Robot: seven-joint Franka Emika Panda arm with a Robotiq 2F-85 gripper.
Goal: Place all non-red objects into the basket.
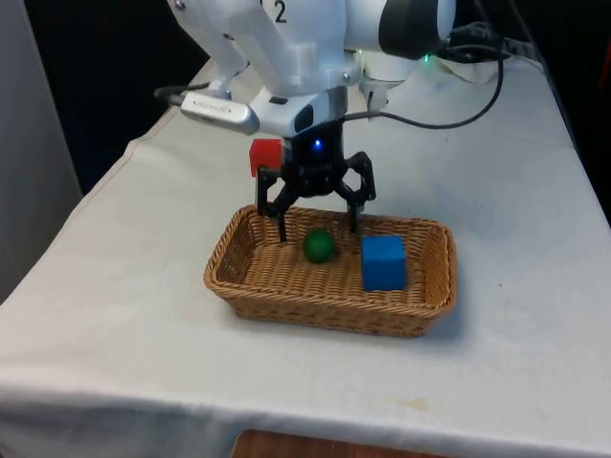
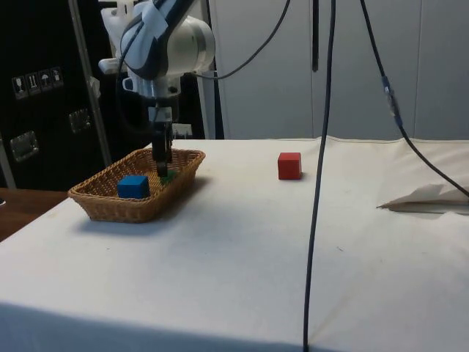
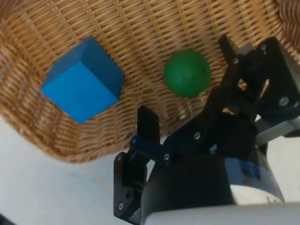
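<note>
Front view: the gripper hangs over the far half of the wicker basket, fingers spread wide apart and holding nothing. One fingertip dips inside the basket close to its far rim; the other sits toward the front view's right, above the weave.

The green ball lies on the basket floor just below and between the fingers, not touching either of them. The blue cube rests in the basket at about 3 o'clock from the ball, near it but apart, with a visible strip of weave between them.

The red cube stands on the white cloth outside the basket, at roughly 11 o'clock from the ball, partly hidden behind the gripper body.

Side view: the gripper points straight down into the basket. The blue cube sits inside, with a bit of green showing beside the fingers. The red cube is well apart from the basket on the cloth, at about 3 o'clock from it.

Wrist view: the ball and the blue cube both lie on the basket weave, separated; the gripper stands open above them, its finger free of both
</note>
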